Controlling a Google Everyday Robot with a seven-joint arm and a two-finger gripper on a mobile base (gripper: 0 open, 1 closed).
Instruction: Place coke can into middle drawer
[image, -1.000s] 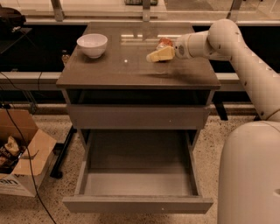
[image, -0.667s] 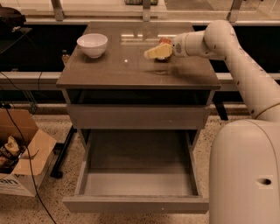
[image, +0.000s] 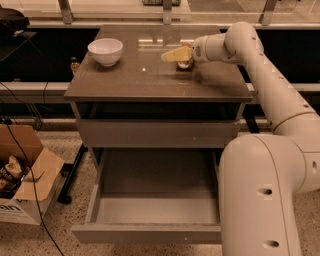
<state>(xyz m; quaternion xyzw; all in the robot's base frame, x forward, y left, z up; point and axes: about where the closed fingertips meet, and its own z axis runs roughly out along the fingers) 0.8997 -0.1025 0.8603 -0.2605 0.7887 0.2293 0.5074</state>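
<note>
The coke can (image: 184, 63) is on the cabinet top at the back right. Only a bit of its silver end and a trace of red show behind my gripper. My gripper (image: 175, 54) is right at the can, low over the top, pointing left. The middle drawer (image: 150, 233) is pulled out wide at the bottom of the cabinet. Its grey floor is bare. It lies well below and in front of the gripper.
A white bowl (image: 105, 51) stands at the back left of the cabinet top (image: 150, 82). A closed grey drawer front (image: 157, 133) sits above the open drawer. My white arm (image: 260, 195) covers the drawer's right side. A cardboard box (image: 22, 187) and cables lie on the floor at left.
My gripper has moved a little to the left along the back of the cabinet top, staying at the can.
</note>
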